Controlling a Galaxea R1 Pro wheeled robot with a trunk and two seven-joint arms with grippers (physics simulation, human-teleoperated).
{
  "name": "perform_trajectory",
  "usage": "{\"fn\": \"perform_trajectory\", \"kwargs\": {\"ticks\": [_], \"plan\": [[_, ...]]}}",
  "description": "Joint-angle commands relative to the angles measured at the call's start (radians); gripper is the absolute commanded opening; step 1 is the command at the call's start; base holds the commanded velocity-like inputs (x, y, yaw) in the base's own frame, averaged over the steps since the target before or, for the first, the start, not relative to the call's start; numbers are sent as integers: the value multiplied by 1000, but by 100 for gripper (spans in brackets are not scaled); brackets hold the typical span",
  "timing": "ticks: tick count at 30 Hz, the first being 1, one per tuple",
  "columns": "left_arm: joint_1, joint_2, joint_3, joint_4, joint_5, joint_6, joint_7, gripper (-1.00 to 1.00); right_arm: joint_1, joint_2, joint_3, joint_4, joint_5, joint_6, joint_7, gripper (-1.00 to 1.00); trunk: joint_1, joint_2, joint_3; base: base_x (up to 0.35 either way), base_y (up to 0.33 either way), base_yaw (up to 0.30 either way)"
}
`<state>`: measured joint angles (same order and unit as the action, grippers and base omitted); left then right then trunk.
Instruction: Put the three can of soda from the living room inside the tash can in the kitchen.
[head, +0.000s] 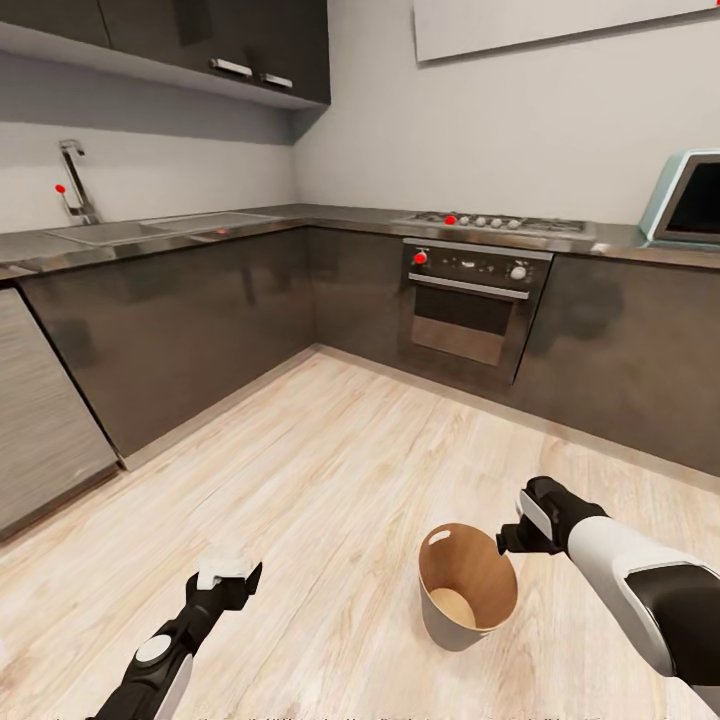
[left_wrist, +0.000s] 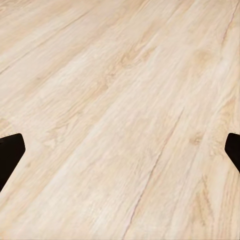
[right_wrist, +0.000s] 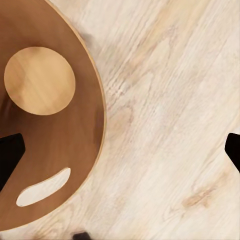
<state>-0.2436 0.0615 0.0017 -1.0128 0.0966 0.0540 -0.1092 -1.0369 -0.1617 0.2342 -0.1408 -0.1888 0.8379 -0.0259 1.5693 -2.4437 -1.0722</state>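
Head view first: we're in the kitchen, pale wood-plank floor (head: 330, 470), dark cabinets, a long grey steel counter (head: 330, 215) with a sink and tap, and a built-in oven. One round open-mouthed bin, pale grey outside and orange-brown inside (head: 467, 588), stands on the floor right in front of the robot, upright. I count zero soda cans here; the bin's bottom looks bare. The right hand (head: 517, 537) hovers just beside the bin's rim, above it, nothing in it as far as I can see. The left hand (head: 232, 577) hangs over bare floor, well apart from the bin.

Left wrist view: just floor planks (left_wrist: 120, 110), with two dark fingertips (left_wrist: 10, 152) spread wide at the edges, so that hand is released and carrying nothing.

Right wrist view: looking down into the bin (right_wrist: 75, 145), its flat round base and a handle cutout in the wall both visible, no can inside. Fingertips (right_wrist: 9, 155) wide apart again, released and empty.

My guess on handling: the bin looks light and stiff, easy to tip if bumped at the rim, so I'd drop cans from above rather than touch it. The cans should be light, rigid, a bit slick; grab them round the middle.
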Motion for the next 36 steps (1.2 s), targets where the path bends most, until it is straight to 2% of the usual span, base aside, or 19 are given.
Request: {"fn": "perform_trajectory", "kwargs": {"ticks": [1,8,28,36], "plan": [[0,0,0,-1,0,0,0,100,0,0,0,0,0,0,0,100,4,-7,-5,0,0,0],[1,-2,-1,1,0,-5,0,100,3,-1,0,2,0,0,0,100,31,-56,-38,0,0,0],[1,-2,-2,8,-1,-13,3,100,26,0,1,-5,0,0,0,100,40,-61,-146,0,0,0],[1,-2,-2,4,-1,-14,5,100,35,0,1,-10,0,-2,0,100,40,-61,-162,0,0,0]]}}
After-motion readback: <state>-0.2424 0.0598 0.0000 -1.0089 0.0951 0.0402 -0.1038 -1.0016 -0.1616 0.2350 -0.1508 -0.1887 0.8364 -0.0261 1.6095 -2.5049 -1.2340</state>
